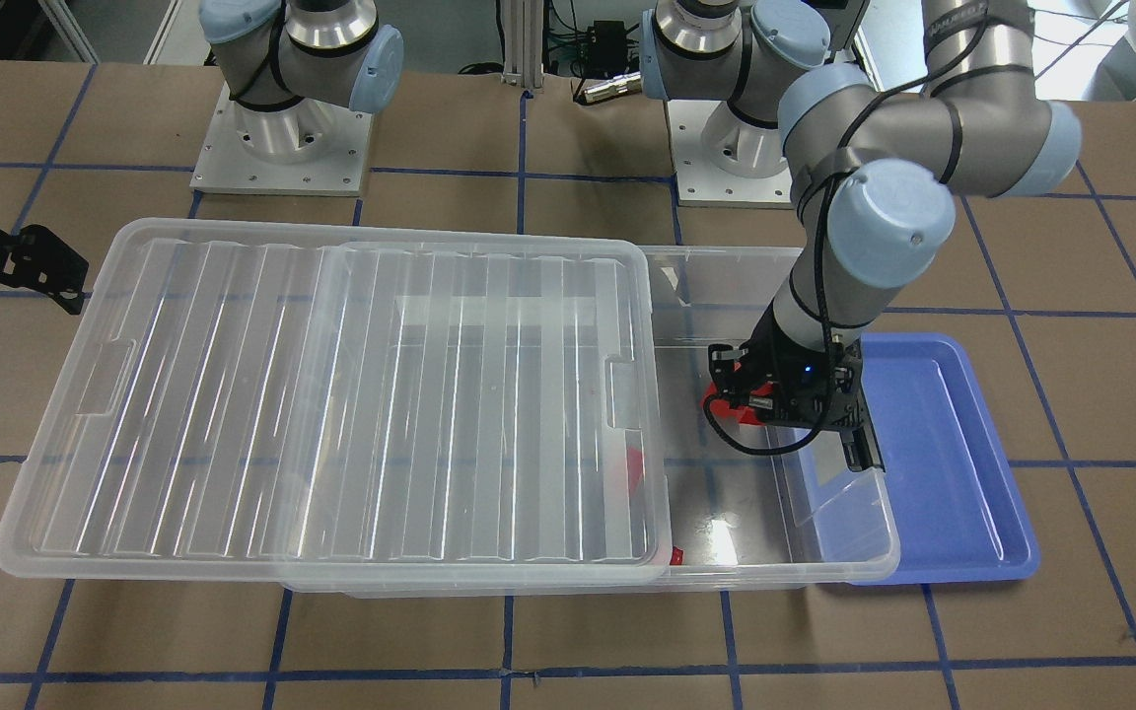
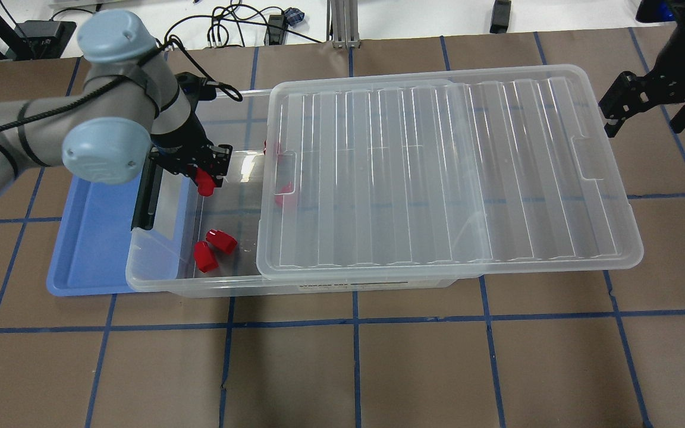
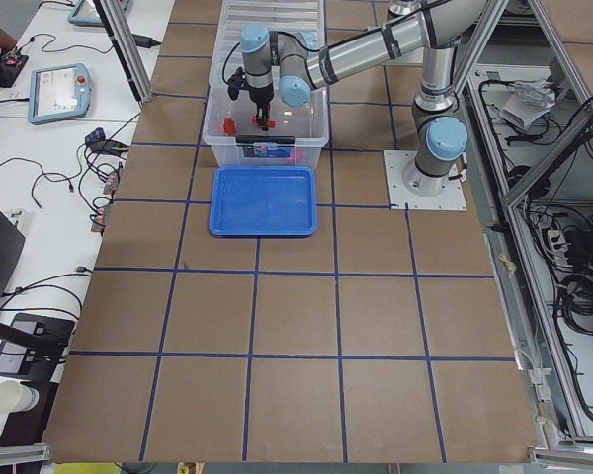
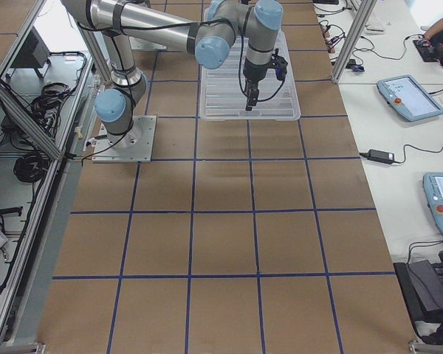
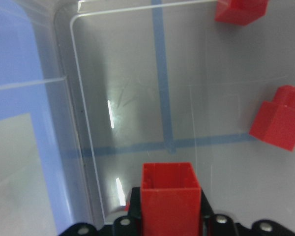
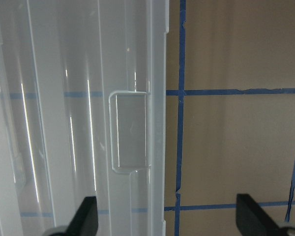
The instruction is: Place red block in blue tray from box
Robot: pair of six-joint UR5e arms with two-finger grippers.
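Here, left hand [image 2: 204, 179] clamps the red block [image 5: 171, 196] (hollow end away from wrist) over the box [image 2: 319, 287]; right hand [image 2: 644, 120] gapes empty.

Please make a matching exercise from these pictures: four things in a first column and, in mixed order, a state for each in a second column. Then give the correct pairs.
Things:
1. left gripper
2. right gripper
3. lid
4. blue tray

States:
A. empty, lying beside one short end of the box
B. open, holding nothing, off the far end of the lid
C. shut on a red block, over the uncovered part of the box
D. slid sideways, so it covers only part of the box

Pairs: 1-C, 2-B, 3-D, 4-A
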